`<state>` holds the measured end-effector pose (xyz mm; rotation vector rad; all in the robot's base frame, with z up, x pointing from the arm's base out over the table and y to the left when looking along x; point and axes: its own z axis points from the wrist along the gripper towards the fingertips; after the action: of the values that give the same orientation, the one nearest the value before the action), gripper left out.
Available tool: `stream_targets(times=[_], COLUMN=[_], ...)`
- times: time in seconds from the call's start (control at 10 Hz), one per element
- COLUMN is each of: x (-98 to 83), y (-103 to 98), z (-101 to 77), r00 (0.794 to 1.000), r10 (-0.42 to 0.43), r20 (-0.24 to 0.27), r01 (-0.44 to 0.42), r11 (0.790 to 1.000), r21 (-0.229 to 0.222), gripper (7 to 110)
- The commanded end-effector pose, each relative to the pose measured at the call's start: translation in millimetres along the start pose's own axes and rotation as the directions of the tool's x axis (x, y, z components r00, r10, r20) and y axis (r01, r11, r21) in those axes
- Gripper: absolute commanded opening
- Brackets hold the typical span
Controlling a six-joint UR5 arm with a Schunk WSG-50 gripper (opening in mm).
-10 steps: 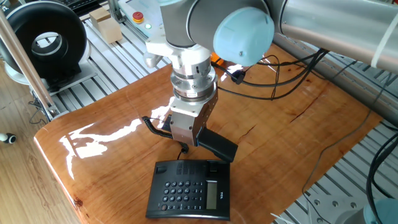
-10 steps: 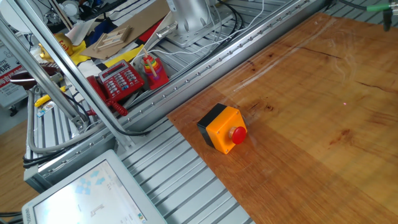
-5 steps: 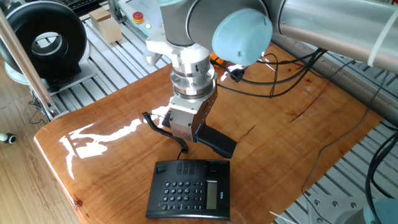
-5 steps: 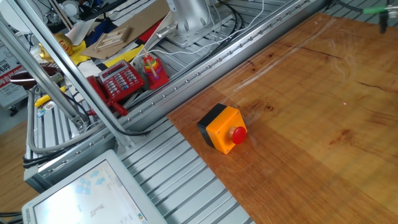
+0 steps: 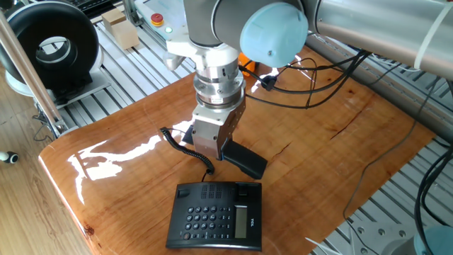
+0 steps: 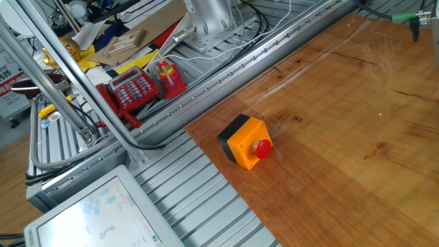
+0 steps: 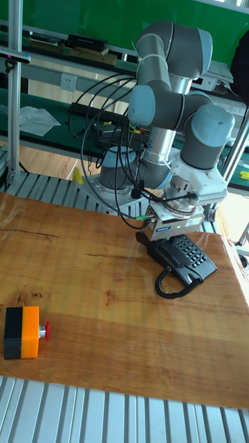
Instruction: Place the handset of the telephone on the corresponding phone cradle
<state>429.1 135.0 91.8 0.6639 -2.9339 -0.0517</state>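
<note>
Gripper (image 5: pixel 212 157) clamped on handset (image 5: pixel 243 161), held tilted above table (image 5: pixel 106 177), just behind phone (image 5: pixel 216 216); cradle (image 5: pixel 225 190) strip bare, at the phone's near-arm edge. Coiled cord (image 5: pixel 185 145) loops from handset past the gripper's side. Orange button box (image 6: pixel 245 141) sits well apart, near table edge. Cables (image 5: pixel 318 78) hang behind the arm. Red telephone (image 6: pixel 134 88) off-table on rails.
</note>
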Motion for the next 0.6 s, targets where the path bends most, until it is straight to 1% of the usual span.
stream_targets(times=[0.0,0.1,0.2,0.4,0.5], x=[-2.5,-3.1,-4.9,-4.4,-4.3], y=[3.8,1.8,1.8,1.6,-1.0], z=[0.9,1.2,1.0,-0.6,0.2], r00=[1.000,1.000,1.000,1.000,1.000], r10=[0.024,0.030,0.030,0.030,0.025], r20=[0.002,0.002,0.007,0.009,0.010], r01=[-0.024,-0.030,-0.029,-0.029,-0.025], r11=[1.000,0.999,0.999,0.999,1.000], r21=[-0.020,-0.020,-0.031,-0.032,-0.019], gripper=[7,7,7,7,7])
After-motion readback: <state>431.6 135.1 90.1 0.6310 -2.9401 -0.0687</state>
